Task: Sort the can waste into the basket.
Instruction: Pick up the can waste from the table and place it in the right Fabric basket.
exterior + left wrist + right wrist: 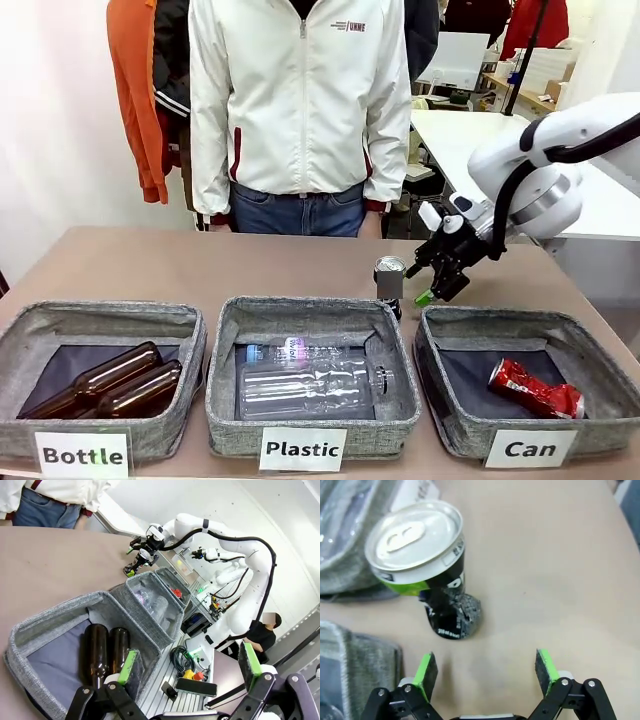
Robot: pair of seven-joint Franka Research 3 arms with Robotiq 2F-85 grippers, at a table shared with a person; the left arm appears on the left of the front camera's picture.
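a tan counter (200, 270) spans the front view, with a white wall and a second white table behind it; a person in a white jacket (300, 100) stands at the far edge. three grey felt bins sit in a row along the near edge: one labelled "bottle" (30, 330) holding two brown glass bottles (105, 380), one labelled "plastic" (225, 340) holding clear plastic bottles (310, 380), and the basket (590, 340) labelled "can" at the robot's right. the white right arm (540, 170) reaches in from that side, above the far left corner of the basket. the crushed red can (535, 388) with white marks lies on the dark bottom of the basket, toward its right side. the dark can (389, 277) stands upright on the counter behind the gap between the "plastic" bin and the basket; in the right wrist view its silver top (415, 534) is intact, a green band runs below the rim, and its lower body is dented. the right tool (438, 285) hangs just beside this can, jaws wide apart, gripping nothing. the left tool (187, 667) sits off to the side of the "bottle" bin, jaws likewise wide and empty.
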